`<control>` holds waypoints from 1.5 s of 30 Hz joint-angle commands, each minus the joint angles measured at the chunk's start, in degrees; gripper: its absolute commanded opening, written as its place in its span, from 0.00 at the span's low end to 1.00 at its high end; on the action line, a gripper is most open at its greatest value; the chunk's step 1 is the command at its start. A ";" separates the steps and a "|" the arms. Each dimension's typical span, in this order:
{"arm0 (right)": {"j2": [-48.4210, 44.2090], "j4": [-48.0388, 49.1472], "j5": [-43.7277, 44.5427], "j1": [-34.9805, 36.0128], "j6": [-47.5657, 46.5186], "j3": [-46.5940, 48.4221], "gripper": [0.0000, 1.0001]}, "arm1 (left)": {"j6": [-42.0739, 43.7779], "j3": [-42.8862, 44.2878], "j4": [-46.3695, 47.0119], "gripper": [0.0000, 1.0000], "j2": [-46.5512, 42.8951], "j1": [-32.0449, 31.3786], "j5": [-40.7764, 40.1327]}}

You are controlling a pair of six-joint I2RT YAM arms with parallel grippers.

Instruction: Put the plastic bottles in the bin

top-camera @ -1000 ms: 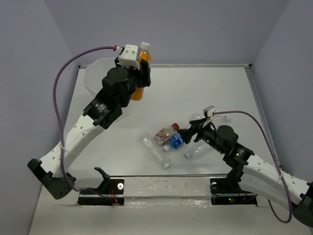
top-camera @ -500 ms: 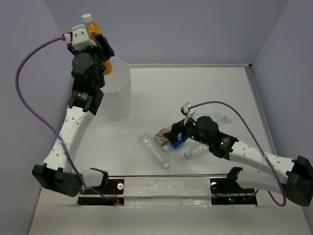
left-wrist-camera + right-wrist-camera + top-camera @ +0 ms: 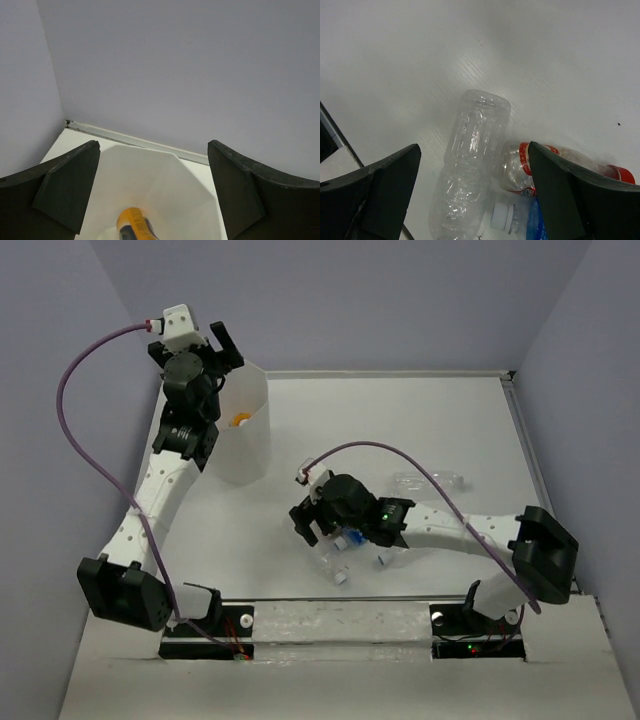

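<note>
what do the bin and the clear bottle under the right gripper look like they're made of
The bin looks like thin white plastic, matt, perhaps slightly translucent: flat facets meeting in soft creases, no glare. The clear bottle looks like thin glossy see-through plastic, likely PET: the table shows through its ribbed, rippled wall.

Your left arm [image 3: 165, 490] and right arm [image 3: 450, 528] wear white shells with black joints. A purple cable [image 3: 75, 410] loops from each wrist back toward the mounting rail [image 3: 340, 625]. Left gripper [image 3: 153, 150] and right gripper [image 3: 472, 150] have matte black wedge fingers [image 3: 65, 190].
</note>
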 commanded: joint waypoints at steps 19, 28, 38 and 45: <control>30.68 -16.69 6.70 4.10 -1.18 27.37 0.81 | -12.52 -24.88 -18.89 0.99 -50.98 0.02 21.05; 33.76 -17.58 7.85 6.38 -0.56 32.03 0.49 | -10.07 -28.14 -21.19 0.99 -55.39 0.02 20.79; 20.77 -17.14 6.96 7.44 -0.20 33.97 0.40 | -9.79 -31.65 -20.75 0.99 -60.05 -0.68 15.60; 7.67 -9.77 10.49 4.10 -11.45 37.37 0.40 | -12.61 -37.01 -19.35 0.99 -64.26 -1.29 13.85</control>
